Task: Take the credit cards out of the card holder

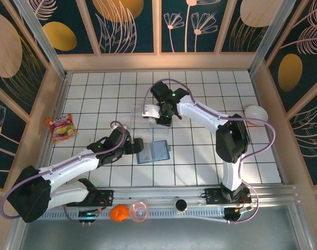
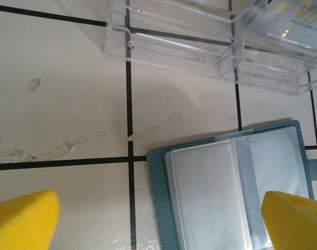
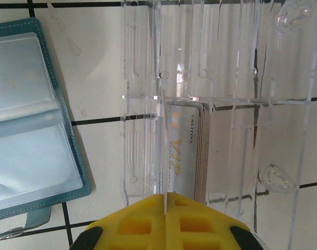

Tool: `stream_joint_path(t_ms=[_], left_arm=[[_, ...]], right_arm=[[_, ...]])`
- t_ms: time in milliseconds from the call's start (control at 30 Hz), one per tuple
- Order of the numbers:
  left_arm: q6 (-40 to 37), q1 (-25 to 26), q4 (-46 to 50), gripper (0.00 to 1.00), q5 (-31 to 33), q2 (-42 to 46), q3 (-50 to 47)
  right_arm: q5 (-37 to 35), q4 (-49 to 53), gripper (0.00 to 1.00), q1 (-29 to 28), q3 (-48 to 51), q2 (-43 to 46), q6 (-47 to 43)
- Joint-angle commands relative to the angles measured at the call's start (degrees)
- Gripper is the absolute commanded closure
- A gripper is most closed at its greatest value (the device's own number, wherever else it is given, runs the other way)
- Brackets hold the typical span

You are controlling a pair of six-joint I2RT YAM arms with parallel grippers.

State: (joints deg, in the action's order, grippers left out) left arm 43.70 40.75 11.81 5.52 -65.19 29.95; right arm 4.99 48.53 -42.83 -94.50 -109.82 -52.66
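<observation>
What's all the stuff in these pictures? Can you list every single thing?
card holder: one, teal, lying open on the middle tiles
credit cards: one stack, too tight to count, pale with gold VIP lettering, inside the clear tray
clear tray: one, see-through, just beyond the card holder
snack packet: one, red-orange, left side
bowl: one, white, right side
orange round thing: one, orange, near rail
pink ring: one, pink, beside the orange round thing
black round thing: one, black, near rail
left pincer: one, yellow fingers, open, by the card holder
right pincer: one, yellow fingers, shut, over the clear tray
</observation>
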Motion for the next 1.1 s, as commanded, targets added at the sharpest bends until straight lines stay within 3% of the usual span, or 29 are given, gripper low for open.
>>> stream_joint_path(t_ms=[0,1067], left_arm=[[-0.87,-0.56,1.63,0.01,1.42,-0.64,0.72],[-0.27,-0.76,-1.18,0.02,0.48,-1.83,-0.50]], right_arm=[[-0.55,1.55,1.00,0.38,-0.95,-0.96,-4.68],[-3.17,-1.34,1.00,1.11,1.60,-3.77,-4.43]])
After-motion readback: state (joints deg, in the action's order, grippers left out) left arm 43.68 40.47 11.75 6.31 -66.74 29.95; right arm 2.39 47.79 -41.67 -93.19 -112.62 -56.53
